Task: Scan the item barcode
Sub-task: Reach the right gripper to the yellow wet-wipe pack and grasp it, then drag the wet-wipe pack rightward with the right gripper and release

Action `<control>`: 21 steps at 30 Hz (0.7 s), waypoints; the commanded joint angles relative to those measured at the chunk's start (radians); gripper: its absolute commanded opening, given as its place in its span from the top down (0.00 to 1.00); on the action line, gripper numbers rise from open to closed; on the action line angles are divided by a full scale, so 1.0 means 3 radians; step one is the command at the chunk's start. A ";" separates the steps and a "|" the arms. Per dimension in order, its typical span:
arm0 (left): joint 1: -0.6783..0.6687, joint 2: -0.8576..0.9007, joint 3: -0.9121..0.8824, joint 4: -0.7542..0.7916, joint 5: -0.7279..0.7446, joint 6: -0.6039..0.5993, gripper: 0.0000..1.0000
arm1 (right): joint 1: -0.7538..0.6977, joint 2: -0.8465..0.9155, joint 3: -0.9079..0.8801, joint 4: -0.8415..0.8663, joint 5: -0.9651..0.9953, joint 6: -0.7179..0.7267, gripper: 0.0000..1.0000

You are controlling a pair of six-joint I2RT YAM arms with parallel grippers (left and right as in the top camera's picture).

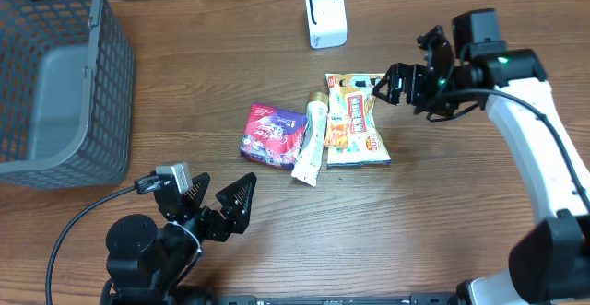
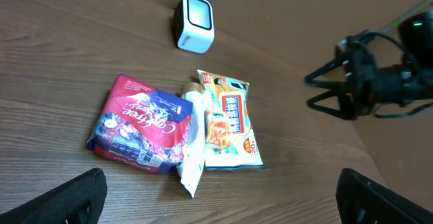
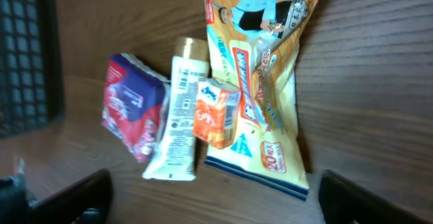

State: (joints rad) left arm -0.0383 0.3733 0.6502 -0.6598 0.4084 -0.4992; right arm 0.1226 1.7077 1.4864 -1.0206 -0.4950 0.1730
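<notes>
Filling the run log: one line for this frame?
left gripper open, empty | right gripper open, empty, near yellow snack bag | scanner untouched

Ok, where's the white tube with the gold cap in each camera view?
Overhead: white tube at centre, between red pouch and yellow snack bag.
Left wrist: tube just left of centre, cap up.
Right wrist: tube left of centre, cap up.
Shared landmark: the yellow snack bag beside it in every view.

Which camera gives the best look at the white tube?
The right wrist view: the white tube is closest there, its print visible. The overhead and left wrist views show it smaller, print unreadable, between the red packet and yellow bag.
</notes>
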 commanded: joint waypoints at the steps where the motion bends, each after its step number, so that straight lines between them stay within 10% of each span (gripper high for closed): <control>1: 0.0018 -0.0023 0.0019 0.0004 0.0024 -0.0034 0.00 | 0.0046 0.0178 0.0062 0.0089 0.0112 0.0093 0.19; 17: 0.0018 -0.0023 0.0019 0.0004 0.0024 -0.0034 0.00 | 0.0455 0.0965 0.0023 0.0572 0.0936 0.0341 0.32; 21: 0.0018 -0.0023 0.0019 0.0004 0.0024 -0.0034 0.00 | 0.0488 0.1180 0.0023 0.0524 0.0940 0.0375 0.53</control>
State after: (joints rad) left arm -0.0383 0.3729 0.6502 -0.6601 0.4084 -0.4992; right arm 0.2619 2.0274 1.4860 -0.8581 -0.2409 0.2722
